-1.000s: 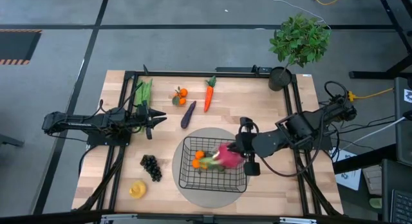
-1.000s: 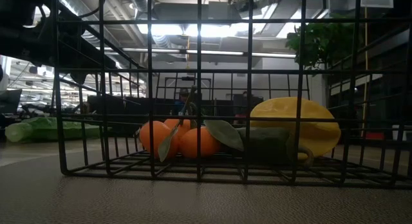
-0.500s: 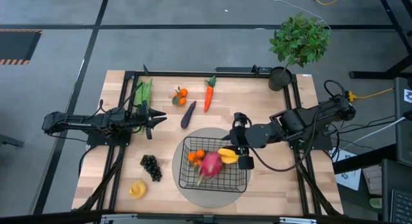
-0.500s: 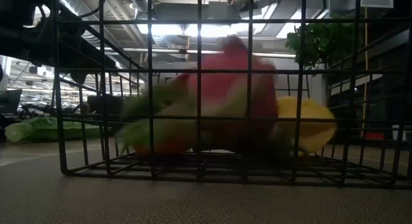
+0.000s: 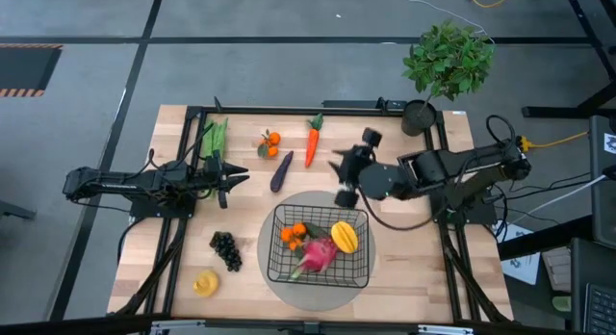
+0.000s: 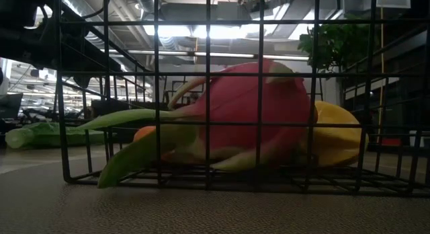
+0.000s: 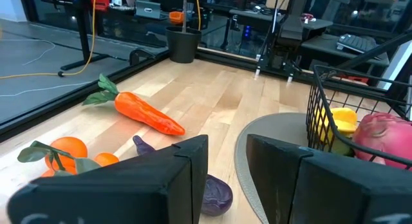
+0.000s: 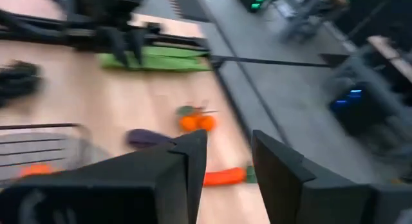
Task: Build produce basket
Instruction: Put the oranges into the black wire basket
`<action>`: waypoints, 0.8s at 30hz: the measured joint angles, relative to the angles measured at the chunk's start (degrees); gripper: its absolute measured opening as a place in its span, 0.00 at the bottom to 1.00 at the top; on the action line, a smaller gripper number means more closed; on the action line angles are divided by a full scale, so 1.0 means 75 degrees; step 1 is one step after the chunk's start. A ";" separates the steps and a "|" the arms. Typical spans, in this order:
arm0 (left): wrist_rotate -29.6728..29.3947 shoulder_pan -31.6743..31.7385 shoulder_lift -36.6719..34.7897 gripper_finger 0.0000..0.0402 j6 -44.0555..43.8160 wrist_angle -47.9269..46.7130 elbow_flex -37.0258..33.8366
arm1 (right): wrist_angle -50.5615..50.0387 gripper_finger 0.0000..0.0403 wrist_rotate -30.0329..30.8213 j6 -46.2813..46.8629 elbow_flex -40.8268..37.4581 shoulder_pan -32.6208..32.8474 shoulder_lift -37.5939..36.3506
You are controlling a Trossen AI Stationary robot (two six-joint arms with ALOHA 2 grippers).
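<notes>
The black wire basket (image 5: 272, 270) stands on a round grey mat near the table's front. It holds a pink dragon fruit (image 5: 318, 253), a yellow mango (image 5: 344, 236) and an orange cluster (image 5: 292, 234). In the low view the dragon fruit (image 6: 248, 113) lies on its side on the basket floor in front of the mango (image 6: 332, 130). My right gripper (image 5: 339, 171) is open and empty just beyond the basket's far rim; its wrist view shows the gap between its fingers (image 8: 228, 147). My left gripper (image 5: 236, 178) is open and empty at the table's left, near the eggplant (image 5: 281, 171).
On the table's far part lie a carrot (image 5: 312, 142), a second orange cluster (image 5: 269, 141) and a green husk (image 5: 214, 140). Dark grapes (image 5: 226, 248) and a yellow fruit (image 5: 204, 283) lie left of the basket. A potted plant (image 5: 421, 114) stands at the far right corner.
My right gripper has let go of the dragon fruit over the basket's right side. The fruit has fallen in, rolled left and come to rest on its side beside the mango. The gripper has then drawn back toward the table's far edge, clear of the basket.
</notes>
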 joint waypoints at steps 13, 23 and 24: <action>0.0000 0.0000 0.0000 0.24 0.0000 0.0000 0.0000 | -0.0086 0.30 -0.1476 -0.0485 -0.0008 -0.2603 0.0153; -0.0003 0.0000 0.0000 0.24 -0.0024 0.0003 0.0000 | -0.0051 0.30 -0.5531 -0.0189 -0.0006 -0.5184 0.0729; -0.0006 0.0000 0.0000 0.24 -0.0026 0.0003 0.0002 | -0.0001 0.30 -0.5791 -0.0195 -0.0006 -0.5342 0.0879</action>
